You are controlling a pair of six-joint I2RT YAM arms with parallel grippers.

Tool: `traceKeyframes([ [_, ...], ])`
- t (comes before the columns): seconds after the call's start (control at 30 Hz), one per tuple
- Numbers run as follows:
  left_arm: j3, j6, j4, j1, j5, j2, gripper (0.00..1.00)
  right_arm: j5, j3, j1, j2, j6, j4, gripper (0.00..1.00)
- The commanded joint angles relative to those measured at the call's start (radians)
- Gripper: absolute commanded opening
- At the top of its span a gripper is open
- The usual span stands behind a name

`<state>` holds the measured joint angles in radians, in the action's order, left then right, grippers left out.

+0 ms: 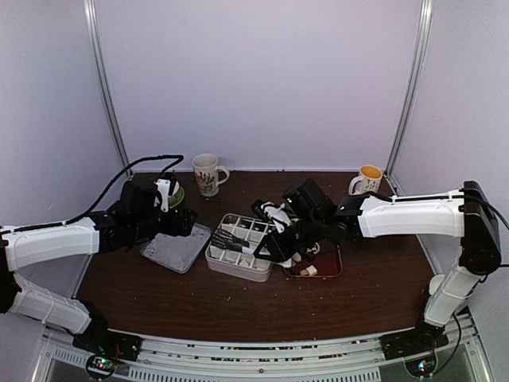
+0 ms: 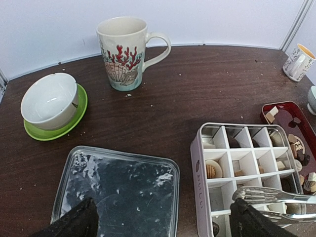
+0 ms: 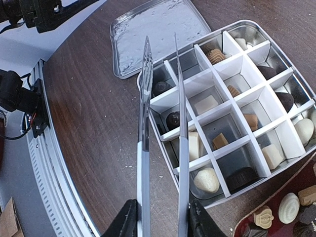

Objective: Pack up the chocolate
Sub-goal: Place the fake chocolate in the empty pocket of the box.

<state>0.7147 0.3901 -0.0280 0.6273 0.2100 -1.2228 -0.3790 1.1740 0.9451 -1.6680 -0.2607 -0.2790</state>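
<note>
Top view first: the left gripper [image 1: 187, 221] hangs over the flat silver tin lid [image 1: 176, 248] at 9 o'clock on the dark brown desk [image 1: 159, 306], jaws spread wide with nothing between them. The right gripper [image 1: 274, 243] is clamped on the metal tongs [image 1: 231, 239], which reach across the silver tin with white dividers [image 1: 238, 264]. Small bite-sized chocolate pieces in dark brown, tan and white [image 1: 308, 269] lie in the dark red rectangular tray [image 1: 340, 263], just beside that gripper at its 4 o'clock.

Over to the left wrist. A cream mug with a red coral and shell print [image 2: 123, 52] stands at 12 o'clock, no words on it. A white bowl [image 2: 48, 101] sits on a lime green saucer [image 2: 79, 112] at 10. Embossed lettering runs down the tin's near wall, too faint to read. Chocolate pieces sit in several cells at 3 o'clock, well apart from the empty gripper.

Right wrist now. The tongs are pinched between the fingers [image 3: 126, 222], blades slightly parted and bare, over the tin's left column. Chocolate pieces lie one to a cell at 1 to 3 o'clock of the tongs, with more in the tray at 4.
</note>
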Motion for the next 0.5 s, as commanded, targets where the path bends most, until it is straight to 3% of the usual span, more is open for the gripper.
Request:
traceKeyframes([
  [0.0, -0.007, -0.010, 0.011, -0.008, 0.016, 0.020, 0.95, 0.035, 0.024, 0.007, 0.051, 0.008, 0.040, 0.34],
  [0.27, -0.008, -0.008, 0.008, -0.008, 0.013, 0.024, 0.95, 0.139, -0.037, 0.007, 0.139, 0.007, 0.101, 0.32],
  [0.47, -0.003, -0.008, 0.008, -0.008, 0.010, 0.024, 0.95, 0.317, -0.135, 0.005, 0.248, -0.009, 0.146, 0.31],
])
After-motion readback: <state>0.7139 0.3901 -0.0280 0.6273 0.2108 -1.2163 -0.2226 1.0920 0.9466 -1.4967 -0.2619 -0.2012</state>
